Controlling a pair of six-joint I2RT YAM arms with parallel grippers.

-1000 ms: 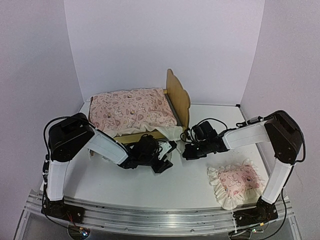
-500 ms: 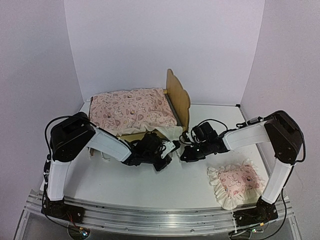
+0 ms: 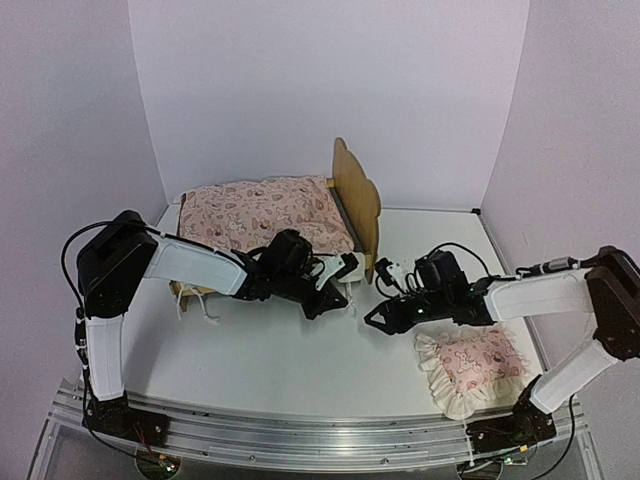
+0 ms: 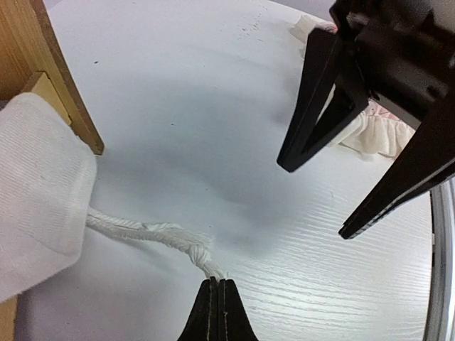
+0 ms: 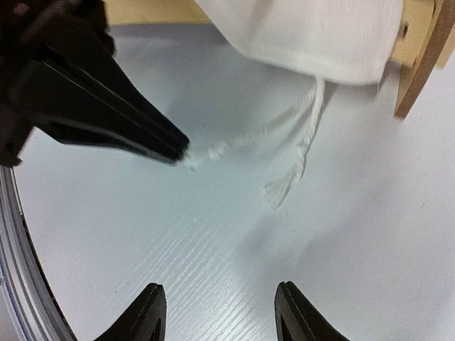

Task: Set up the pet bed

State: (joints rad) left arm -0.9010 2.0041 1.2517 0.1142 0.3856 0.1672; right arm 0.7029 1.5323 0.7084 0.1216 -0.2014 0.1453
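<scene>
Bed setup partway done, I'd say. The pet bed (image 3: pixel 355 195) sits at the far edge of the worktop (image 3: pixel 270 370), toward the far left corner, with its headboard end pointing at the middle of the far edge. The pink mattress cushion (image 3: pixel 265 215) already lies on the frame and fills it between the rails.

The left fingers (image 4: pixel 211 316) are pressed together, pinching the frayed end of a white tie cord (image 4: pixel 149 231). The cord runs from the cushion's white corner flap (image 4: pixel 35 185) by the bed's near headboard post and is held up off the worktop, with a knot close to the pinch.

The right fingers (image 5: pixel 148 312) are apart and hold nothing. They hover low over bare worktop just beside the left ones, facing the same corner. A second loose cord (image 5: pixel 302 153) hangs from that flap, untouched.

The small ruffled pillow (image 3: pixel 470 368) lies by the near right corner of the worktop, well apart from the bed, under the right forearm.

Done: cushion on the frame. Left to do, by my guess: the corner ties, which look untied here, and the pillow, not yet on the bed. The far corners are hidden, so I can't tell about their ties.
</scene>
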